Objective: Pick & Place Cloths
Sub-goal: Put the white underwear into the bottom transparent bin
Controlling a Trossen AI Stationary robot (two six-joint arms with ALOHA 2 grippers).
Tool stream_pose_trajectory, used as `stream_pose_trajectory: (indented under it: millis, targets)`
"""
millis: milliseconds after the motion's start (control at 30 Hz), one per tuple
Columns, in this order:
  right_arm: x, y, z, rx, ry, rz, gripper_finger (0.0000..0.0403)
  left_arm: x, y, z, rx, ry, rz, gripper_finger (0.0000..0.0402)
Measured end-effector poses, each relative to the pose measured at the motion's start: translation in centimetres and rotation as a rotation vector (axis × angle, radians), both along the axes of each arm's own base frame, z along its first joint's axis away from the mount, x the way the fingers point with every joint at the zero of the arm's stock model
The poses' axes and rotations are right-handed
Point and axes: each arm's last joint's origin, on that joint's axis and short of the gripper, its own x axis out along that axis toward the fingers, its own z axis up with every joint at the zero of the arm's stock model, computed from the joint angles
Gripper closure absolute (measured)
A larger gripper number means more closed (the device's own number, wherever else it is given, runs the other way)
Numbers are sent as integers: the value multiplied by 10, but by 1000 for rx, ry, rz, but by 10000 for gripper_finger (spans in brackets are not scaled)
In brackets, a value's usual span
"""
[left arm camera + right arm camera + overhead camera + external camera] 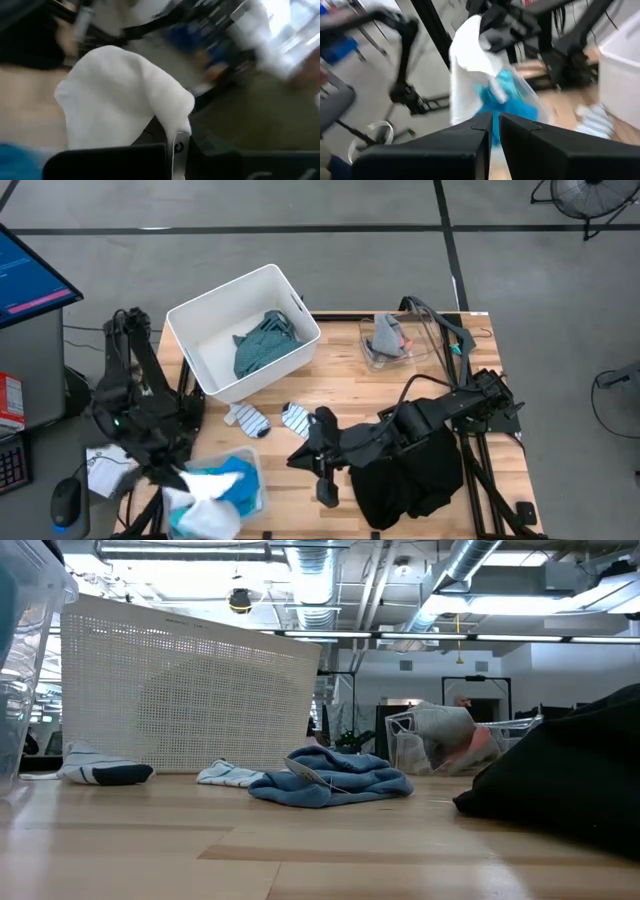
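The left gripper (502, 27) is pinched tight on a white shirt (470, 65) and holds it up in the air over the clear plastic tub (250, 480) at the near left corner of the table (350, 395). This looks like the picking-up step: the shirt is off the pile and is about to go back into the clear tub. The next move, I think, is to let go of it over the tub. The white shirt is soft and floppy; it droops in folds from the fingers. Under it, a turquoise shirt (232, 480) sits in the tub and may be dragged up a little with the white one. A teal-grey shirt (262, 343) already lies crumpled in the white bin. Two striped socks (248, 418) lie on the wood just beside the bin, and a blue shirt (335, 775) lies bunched on the table. The right gripper (325, 480) is nearly closed with nothing in it, and it waits near the big black clothes (410, 475).
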Motion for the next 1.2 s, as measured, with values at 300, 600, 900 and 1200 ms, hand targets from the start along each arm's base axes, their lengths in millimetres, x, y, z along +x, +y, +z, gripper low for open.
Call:
stream_pose_trajectory:
  millis: [300,600,900,1200]
  targets:
    - [-9,-8,-21,-64,228,-34,374,10,-10,-47,483,116,33,401]
    - [-8,-25,-30,-134,317,-120,378,15,-45,-96,551,507,-68,401]
    - [6,-66,-85,-135,483,-425,324,21,-71,-135,648,717,-87,387]
    - [6,-92,-175,-8,703,-485,167,26,-64,-128,579,743,-72,290]
